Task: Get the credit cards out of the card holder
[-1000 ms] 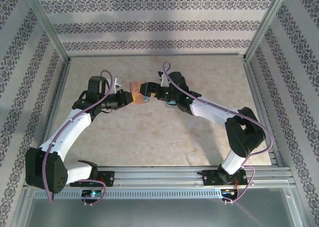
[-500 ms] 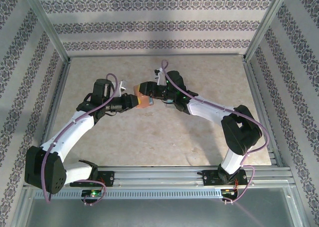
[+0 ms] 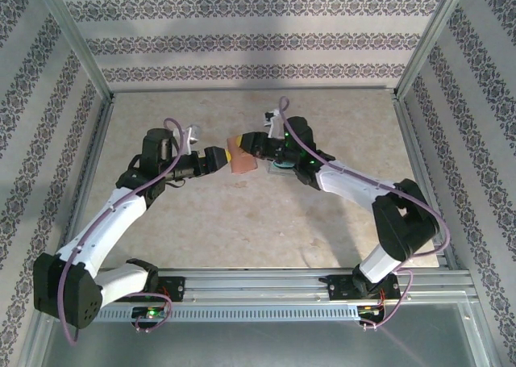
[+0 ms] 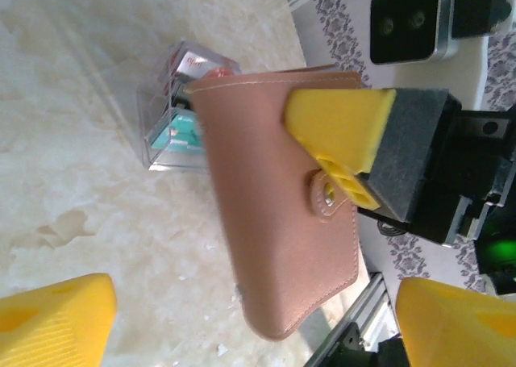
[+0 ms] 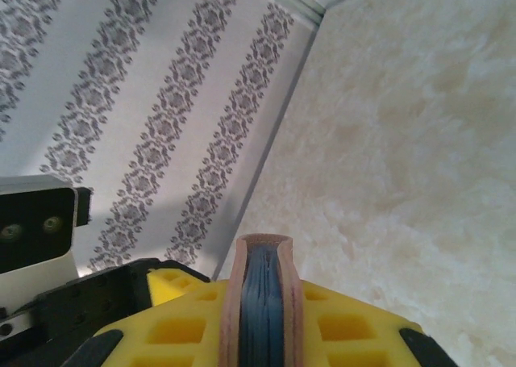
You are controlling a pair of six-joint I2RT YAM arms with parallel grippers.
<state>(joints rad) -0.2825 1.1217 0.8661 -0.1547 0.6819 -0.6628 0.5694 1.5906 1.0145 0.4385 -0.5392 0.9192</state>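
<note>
The card holder (image 3: 243,164), a shut brown leather wallet, hangs above the table middle. My right gripper (image 3: 241,150) is shut on it. In the right wrist view its edge (image 5: 262,290) stands between my yellow fingers (image 5: 347,335), grey-blue pockets showing inside. In the left wrist view the wallet (image 4: 278,230) with its tab (image 4: 329,196) hangs in front of my left gripper (image 4: 246,323), which is open and apart from it. Teal and red credit cards (image 4: 179,125) lie in a clear box behind. My left gripper (image 3: 215,158) sits just left of the wallet.
The clear box (image 3: 283,168) rests on the table under the right arm's wrist. Patterned walls and metal rails (image 3: 250,94) enclose the beige table (image 3: 242,222). The left wrist camera (image 5: 36,222) is close on the right gripper's left.
My left gripper opened and let go of the wallet. My right gripper closed on the wallet and now carries it alone.
</note>
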